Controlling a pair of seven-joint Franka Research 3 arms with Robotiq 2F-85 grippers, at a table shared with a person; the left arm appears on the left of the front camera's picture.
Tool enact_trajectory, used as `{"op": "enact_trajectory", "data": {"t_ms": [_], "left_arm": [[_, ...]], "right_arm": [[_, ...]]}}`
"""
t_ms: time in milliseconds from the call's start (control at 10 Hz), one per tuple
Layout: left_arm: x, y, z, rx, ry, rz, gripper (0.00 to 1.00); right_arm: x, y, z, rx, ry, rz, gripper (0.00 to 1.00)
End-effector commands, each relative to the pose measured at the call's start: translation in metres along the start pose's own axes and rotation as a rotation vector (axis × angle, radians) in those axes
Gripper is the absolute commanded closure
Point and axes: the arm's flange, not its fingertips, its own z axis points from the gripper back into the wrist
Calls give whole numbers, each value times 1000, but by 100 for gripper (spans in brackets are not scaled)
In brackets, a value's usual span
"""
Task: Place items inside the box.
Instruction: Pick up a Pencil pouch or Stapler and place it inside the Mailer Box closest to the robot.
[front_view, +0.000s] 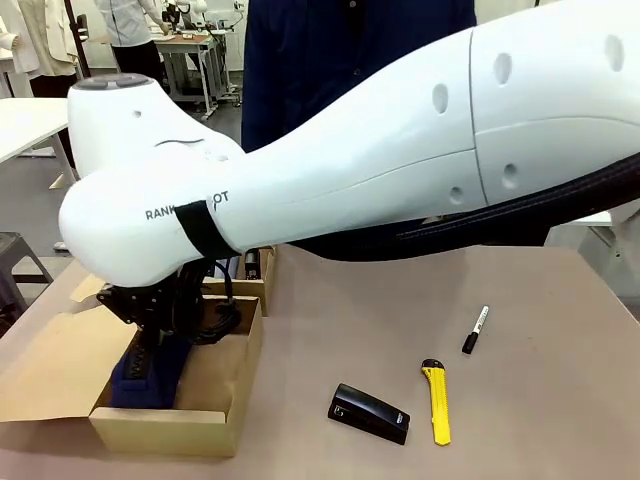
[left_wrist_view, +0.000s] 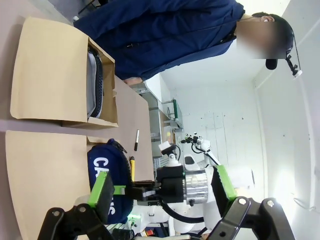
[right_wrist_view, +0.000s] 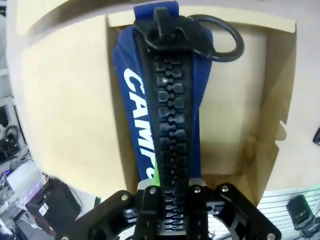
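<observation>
Pencil pouch (right_wrist_view: 165, 125), navy with a heavy black zipper, stands on end inside the open cardboard box (front_view: 170, 425), clenched at its upper end by the right gripper (right_wrist_view: 167, 192) and not yet let go. The black stapler (front_view: 370, 413), yellow utility knife (front_view: 437, 402) and marker pen (front_view: 475, 330) lie unpacked on the worktop (front_view: 540, 300), well apart from the box. Left gripper (left_wrist_view: 165, 190): jaws spread, empty. The right arm (front_view: 400, 150) spans the box, obstructing access.
</observation>
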Motion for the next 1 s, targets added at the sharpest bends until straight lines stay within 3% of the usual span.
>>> {"op": "enact_trajectory", "data": {"t_ms": [0,400,900], "left_arm": [[-2,-2,0,-11,3,-18,0],[-2,-2,0,-11,3,-18,0],[-2,-2,0,-11,3,-18,0]], "right_arm": [[7,5,-11,-41,2,-57,93],[22,-3,-41,-53,61,-92,93],[22,-1,-45,-66,83,-71,93]]}}
